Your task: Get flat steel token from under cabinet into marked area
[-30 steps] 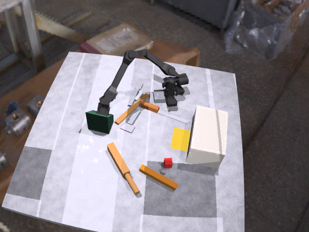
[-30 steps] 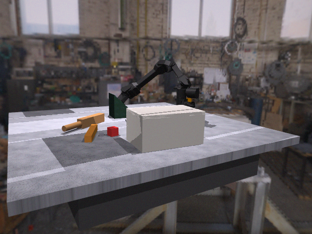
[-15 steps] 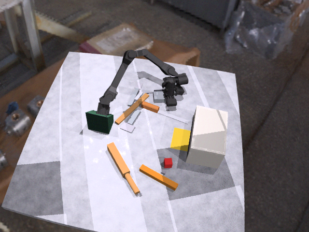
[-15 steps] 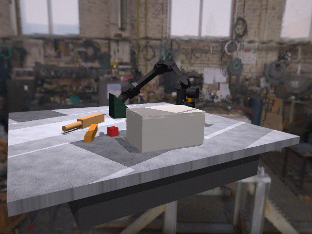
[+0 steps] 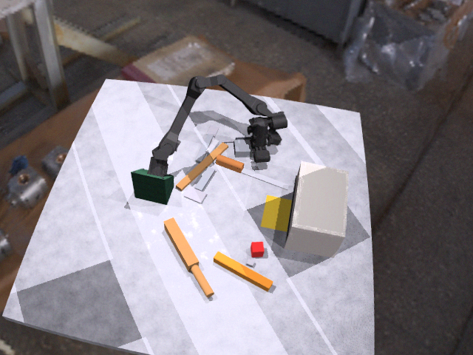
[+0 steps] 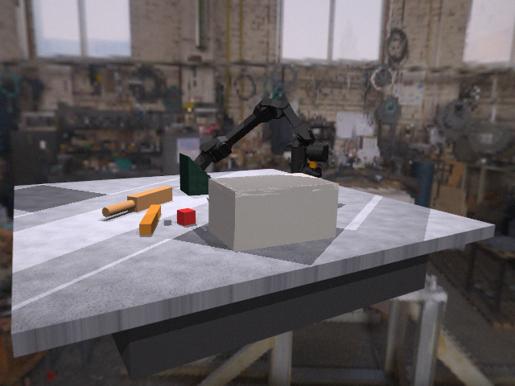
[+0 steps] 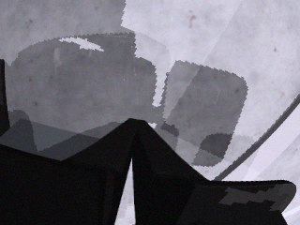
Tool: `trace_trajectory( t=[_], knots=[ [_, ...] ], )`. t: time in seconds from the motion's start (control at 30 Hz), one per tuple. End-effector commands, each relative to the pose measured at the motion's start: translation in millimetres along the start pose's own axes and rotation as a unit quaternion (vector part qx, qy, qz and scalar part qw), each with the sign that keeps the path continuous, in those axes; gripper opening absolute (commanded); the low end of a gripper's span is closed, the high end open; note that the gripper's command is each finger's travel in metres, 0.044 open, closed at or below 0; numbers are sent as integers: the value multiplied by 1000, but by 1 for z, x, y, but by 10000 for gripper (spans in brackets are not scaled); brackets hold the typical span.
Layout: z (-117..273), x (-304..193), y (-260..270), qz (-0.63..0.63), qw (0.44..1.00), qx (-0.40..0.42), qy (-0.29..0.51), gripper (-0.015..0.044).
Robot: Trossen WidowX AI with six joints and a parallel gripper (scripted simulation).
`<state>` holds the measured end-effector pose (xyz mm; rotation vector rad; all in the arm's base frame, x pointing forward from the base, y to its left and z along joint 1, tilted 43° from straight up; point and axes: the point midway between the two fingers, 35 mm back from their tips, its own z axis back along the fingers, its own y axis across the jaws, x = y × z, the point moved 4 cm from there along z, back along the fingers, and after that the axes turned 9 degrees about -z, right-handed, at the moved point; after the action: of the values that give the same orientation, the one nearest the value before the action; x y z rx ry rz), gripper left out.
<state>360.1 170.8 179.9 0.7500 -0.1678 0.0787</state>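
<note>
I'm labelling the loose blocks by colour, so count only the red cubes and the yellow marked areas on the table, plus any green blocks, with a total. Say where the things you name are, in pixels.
Red cube (image 5: 257,249) (image 6: 186,217): 1
Yellow marked area (image 5: 276,214): 1
Green block (image 5: 151,188) (image 6: 191,178): 1
Total: 3
</note>
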Motion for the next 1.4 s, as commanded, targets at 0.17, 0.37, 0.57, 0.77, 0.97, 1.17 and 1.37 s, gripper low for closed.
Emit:
trace_trajectory(
  t=[0.17, 0.37, 0.57, 0.77, 0.97, 1.17, 1.37],
  knots=[
    [-4, -1, 1, -1, 1000, 4, 10, 0],
    [-4, -9, 6, -1, 1000, 4, 10, 0],
    [-4, -5, 3, -1, 1000, 4, 10, 0],
    [-4, -11, 7, -1, 1000, 4, 10, 0],
    [-4, -6, 5, -1, 1000, 4, 10, 0],
    [-4, -10, 7, -1, 1000, 4, 10, 0],
    [-4, -10, 7, -1, 1000, 4, 10, 0]
  ],
)
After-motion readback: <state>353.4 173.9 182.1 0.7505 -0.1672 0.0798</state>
